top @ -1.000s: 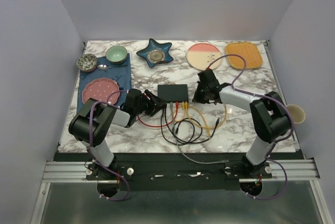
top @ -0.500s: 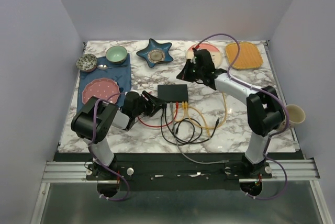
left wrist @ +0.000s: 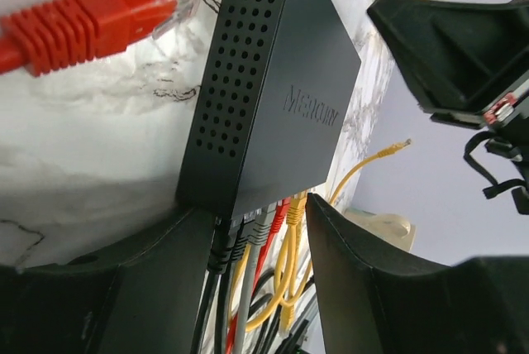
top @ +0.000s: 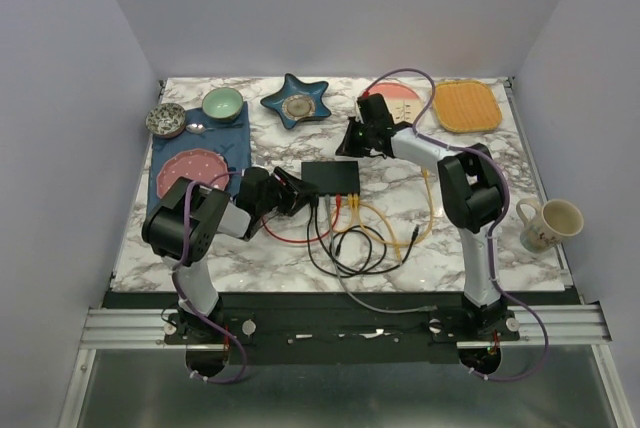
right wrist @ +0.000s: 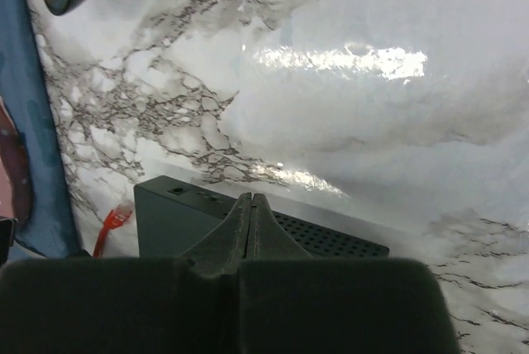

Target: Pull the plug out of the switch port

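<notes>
Left hand [left wrist: 252, 288] gapes empty beside the matte perforated switch [left wrist: 273, 98]; right hand [right wrist: 250, 226] pinched shut.

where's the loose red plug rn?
In the left wrist view the red plug lies unplugged on the marble at upper left, just left of the switch.

The left arm lay low at centre-left, its gripper [top: 296, 191] pointing right with jaws apart, apparently holding nothing. The right arm reached toward the upper centre, forearm angled left, its gripper [top: 352, 140] with fingers [right wrist: 250, 230] pressed together.
</notes>
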Action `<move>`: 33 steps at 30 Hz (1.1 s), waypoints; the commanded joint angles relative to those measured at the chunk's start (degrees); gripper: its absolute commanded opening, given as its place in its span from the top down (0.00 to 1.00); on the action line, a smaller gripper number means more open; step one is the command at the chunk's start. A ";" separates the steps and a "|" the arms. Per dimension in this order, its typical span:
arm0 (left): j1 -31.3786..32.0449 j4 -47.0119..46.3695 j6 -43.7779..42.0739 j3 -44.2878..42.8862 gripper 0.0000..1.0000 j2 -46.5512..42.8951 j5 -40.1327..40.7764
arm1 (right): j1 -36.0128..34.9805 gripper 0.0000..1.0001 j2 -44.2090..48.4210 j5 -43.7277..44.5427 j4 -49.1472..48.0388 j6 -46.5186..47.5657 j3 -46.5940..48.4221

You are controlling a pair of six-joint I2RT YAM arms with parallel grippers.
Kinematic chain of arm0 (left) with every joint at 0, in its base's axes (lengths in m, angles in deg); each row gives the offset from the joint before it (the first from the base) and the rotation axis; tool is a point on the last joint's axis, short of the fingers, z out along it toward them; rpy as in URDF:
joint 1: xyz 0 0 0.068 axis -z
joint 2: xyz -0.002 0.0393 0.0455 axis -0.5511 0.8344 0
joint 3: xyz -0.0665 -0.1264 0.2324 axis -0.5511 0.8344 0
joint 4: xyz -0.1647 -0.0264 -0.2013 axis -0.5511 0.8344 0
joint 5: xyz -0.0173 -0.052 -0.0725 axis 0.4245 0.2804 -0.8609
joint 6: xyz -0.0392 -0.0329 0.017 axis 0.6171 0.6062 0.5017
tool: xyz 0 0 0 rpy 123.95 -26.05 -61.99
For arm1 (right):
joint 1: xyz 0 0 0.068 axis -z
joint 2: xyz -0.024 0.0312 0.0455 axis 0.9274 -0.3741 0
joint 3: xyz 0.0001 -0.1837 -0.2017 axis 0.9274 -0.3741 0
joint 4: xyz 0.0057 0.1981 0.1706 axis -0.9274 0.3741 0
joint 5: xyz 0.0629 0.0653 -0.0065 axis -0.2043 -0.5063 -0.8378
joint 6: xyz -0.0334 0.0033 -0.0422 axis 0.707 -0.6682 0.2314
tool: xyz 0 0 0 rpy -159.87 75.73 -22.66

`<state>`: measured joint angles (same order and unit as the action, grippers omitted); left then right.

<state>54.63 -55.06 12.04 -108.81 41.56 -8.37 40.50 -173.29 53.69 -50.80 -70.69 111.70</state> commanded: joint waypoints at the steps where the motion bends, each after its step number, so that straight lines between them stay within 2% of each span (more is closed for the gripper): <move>1: -0.71 9.27 -2.77 -2.21 0.37 2.82 0.78 | 0.11 0.99 -0.62 -1.26 2.64 -1.25 -1.37; 10: -0.80 11.47 -3.21 -7.48 0.38 4.93 0.33 | 0.28 0.99 3.32 0.05 2.55 -1.78 -4.53; 14: -0.89 12.00 -4.26 -5.91 0.37 0.56 1.65 | 0.46 0.99 9.72 2.96 0.01 -2.92 -9.09; 17: -0.98 11.92 -4.79 -3.36 0.36 -2.96 2.88 | 0.46 0.99 13.17 -1.33 -4.73 -3.45 -12.79; 20: -0.89 7.10 -3.21 -0.11 0.36 -3.86 2.18 | 0.46 0.99 12.83 -11.43 -10.53 -5.55 -14.73; 22: -0.89 2.63 -2.51 1.74 0.36 -3.33 1.31 | 0.46 0.99 11.34 -18.79 -18.08 -7.65 -17.27; 25: -0.89 -1.60 -0.58 3.23 0.36 -0.79 -0.01 | 0.46 0.99 9.14 -23.83 -24.77 -11.52 -20.09; 28: -0.89 -10.81 2.32 4.55 0.37 2.64 -1.51 | 0.46 0.99 7.21 -25.68 -26.45 -12.76 -20.89; 33: -0.89 -15.94 4.70 4.56 0.39 7.12 -2.30 | 0.46 0.99 5.62 -25.26 -24.97 -12.68 -21.77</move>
<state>54.02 -66.45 15.13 -105.35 44.99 -9.88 41.09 -166.45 31.77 -73.45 -82.10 90.79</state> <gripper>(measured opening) 0.628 0.011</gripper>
